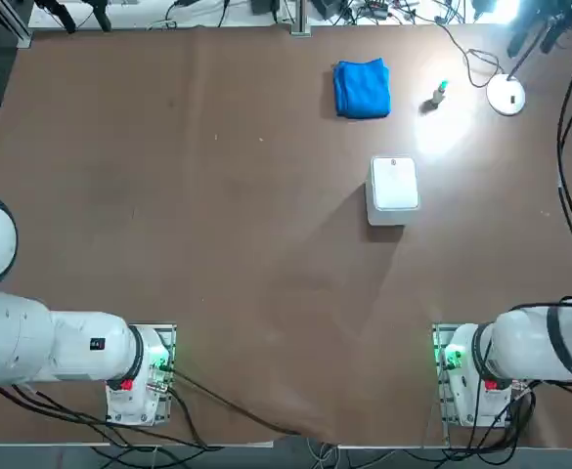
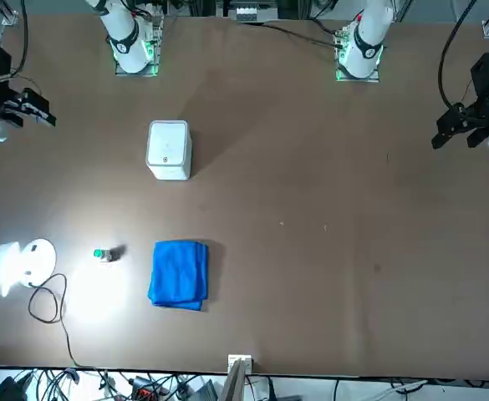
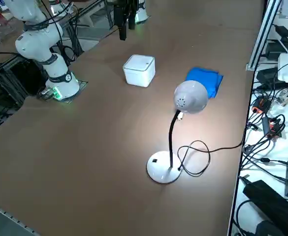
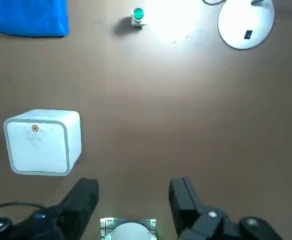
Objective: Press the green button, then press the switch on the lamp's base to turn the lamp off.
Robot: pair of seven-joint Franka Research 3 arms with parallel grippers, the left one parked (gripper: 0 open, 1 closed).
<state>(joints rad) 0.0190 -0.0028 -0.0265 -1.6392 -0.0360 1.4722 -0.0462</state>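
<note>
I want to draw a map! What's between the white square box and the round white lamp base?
The tiny push button with a green cap stands roughly between them, nearer the lamp base; the wrist view shows it.

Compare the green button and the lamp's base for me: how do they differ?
The green button is tiny, while the lamp's base is a much wider, flat disc. The button has a green cap on a pale body; the base is white with a small dark switch. The button stands alone, whereas the base carries the lamp's neck. Both sit on the table.
</note>
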